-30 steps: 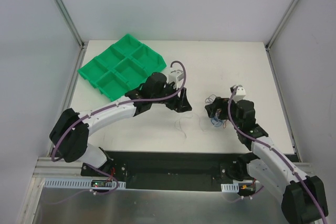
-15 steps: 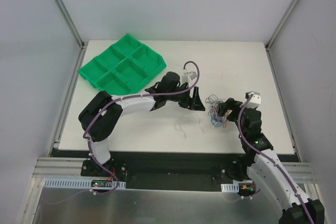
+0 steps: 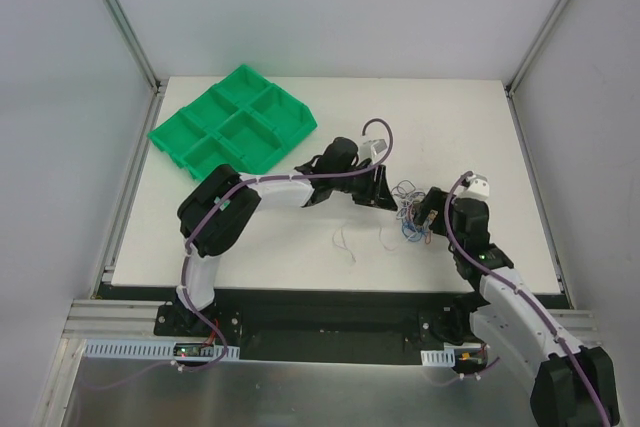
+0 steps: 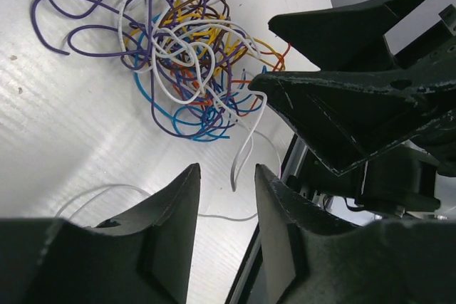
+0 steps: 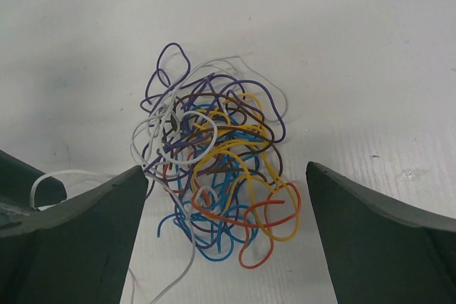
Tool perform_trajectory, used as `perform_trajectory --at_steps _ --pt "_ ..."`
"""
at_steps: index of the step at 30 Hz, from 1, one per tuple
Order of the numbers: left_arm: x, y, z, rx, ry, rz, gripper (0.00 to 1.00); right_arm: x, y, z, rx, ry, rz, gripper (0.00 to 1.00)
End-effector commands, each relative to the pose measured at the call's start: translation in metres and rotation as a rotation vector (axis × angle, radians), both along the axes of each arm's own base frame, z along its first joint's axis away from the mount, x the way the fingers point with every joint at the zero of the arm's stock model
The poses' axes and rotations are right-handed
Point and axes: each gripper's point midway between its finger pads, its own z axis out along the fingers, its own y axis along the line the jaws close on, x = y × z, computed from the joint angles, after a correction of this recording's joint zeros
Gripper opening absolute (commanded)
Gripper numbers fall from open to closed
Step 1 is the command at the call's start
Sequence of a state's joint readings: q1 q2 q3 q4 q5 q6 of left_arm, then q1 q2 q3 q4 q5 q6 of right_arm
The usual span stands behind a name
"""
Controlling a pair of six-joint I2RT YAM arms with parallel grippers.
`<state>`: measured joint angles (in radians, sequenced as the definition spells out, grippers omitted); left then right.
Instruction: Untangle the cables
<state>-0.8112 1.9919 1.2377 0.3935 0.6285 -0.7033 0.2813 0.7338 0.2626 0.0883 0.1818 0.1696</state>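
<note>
The cables [image 3: 409,212] form a small tangle of thin purple, blue, yellow, orange, brown and white wires lying on the white table [image 3: 480,127]. My left gripper [image 3: 386,197] sits just left of the tangle. In the left wrist view its jaws [image 4: 226,169] stand a narrow gap apart with the end of a white cable between their tips, and the other cables [image 4: 189,55] lie just beyond the tips. My right gripper [image 3: 424,213] is at the tangle's right side. In the right wrist view it [image 5: 224,167] is wide open, with the cables [image 5: 214,169] between its fingers. The right gripper's black fingers [image 4: 335,112] show close by in the left wrist view.
A green tray [image 3: 235,127] with several compartments lies at the table's back left. Loose white wires [image 3: 346,242] lie apart on the table in front of the left gripper, and one [image 4: 100,194] runs beside its fingertip.
The left arm has reached rightward until its gripper is next to the tangle, and its jaws have narrowed. The right gripper has drawn back slightly to the right and stays wide open.
</note>
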Motion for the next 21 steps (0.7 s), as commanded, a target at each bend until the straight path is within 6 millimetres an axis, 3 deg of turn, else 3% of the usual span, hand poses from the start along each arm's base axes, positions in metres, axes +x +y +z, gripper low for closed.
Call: perform_trajectory --at_steps 1,7,15,21 --pt "0.001 -0.014 0.023 -0.043 -0.041 -0.036 0.3 0.012 -0.005 0.019 0.018 -0.016 -0.059 0.97" --pt "-0.005 -0.009 0.04 -0.038 -0.107 -0.067 0.0 0.012 -0.007 0.016 0.026 0.012 -0.068 0.97" --pt "-0.018 0.004 0.089 -0.089 -0.222 -0.091 0.0 0.014 0.003 0.011 0.047 0.022 -0.023 0.97" --pt "-0.031 0.008 0.13 -0.148 -0.268 -0.121 0.0 0.018 0.013 -0.006 0.064 0.101 0.012 0.97"
